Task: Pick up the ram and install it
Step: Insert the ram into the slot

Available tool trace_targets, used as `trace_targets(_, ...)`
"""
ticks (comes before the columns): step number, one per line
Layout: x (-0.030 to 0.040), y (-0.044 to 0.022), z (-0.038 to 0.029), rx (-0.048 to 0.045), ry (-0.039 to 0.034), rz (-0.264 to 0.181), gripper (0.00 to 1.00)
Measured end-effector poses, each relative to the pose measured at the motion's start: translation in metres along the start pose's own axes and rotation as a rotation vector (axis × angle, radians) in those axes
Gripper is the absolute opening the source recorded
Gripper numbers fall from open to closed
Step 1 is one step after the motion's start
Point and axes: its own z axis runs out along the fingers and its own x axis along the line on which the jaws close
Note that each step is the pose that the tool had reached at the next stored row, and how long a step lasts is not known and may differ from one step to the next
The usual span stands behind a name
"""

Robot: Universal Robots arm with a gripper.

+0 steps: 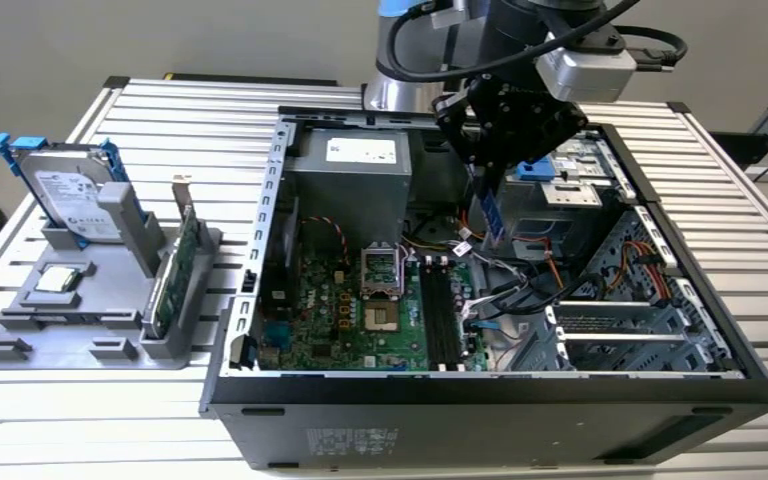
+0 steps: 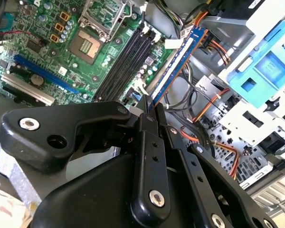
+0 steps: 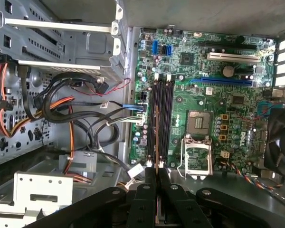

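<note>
Overhead, the tool (image 1: 495, 160) grips the ram (image 2: 173, 66) edgewise, with the open computer case (image 1: 491, 390) on the slatted metal counter (image 1: 91, 400) beneath it.

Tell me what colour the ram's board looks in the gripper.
Blue, with a pale strip along it: the ram held in the gripper shows best in the second wrist view.

ram (image 2: 178, 59) upper end hidden between end effector (image 2: 149, 111) fingers; label not readable. Arm cut off at exterior view's top edge. Case (image 1: 491, 400) front just above bottom edge; slot contact behind ram can't tell.
</note>
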Motion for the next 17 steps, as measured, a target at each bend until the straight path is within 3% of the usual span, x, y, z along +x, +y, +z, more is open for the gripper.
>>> trace_targets(17, 0.0014, 0.0000, 0.0074, 0.0000, 0.0000, 0.000, 0.00)
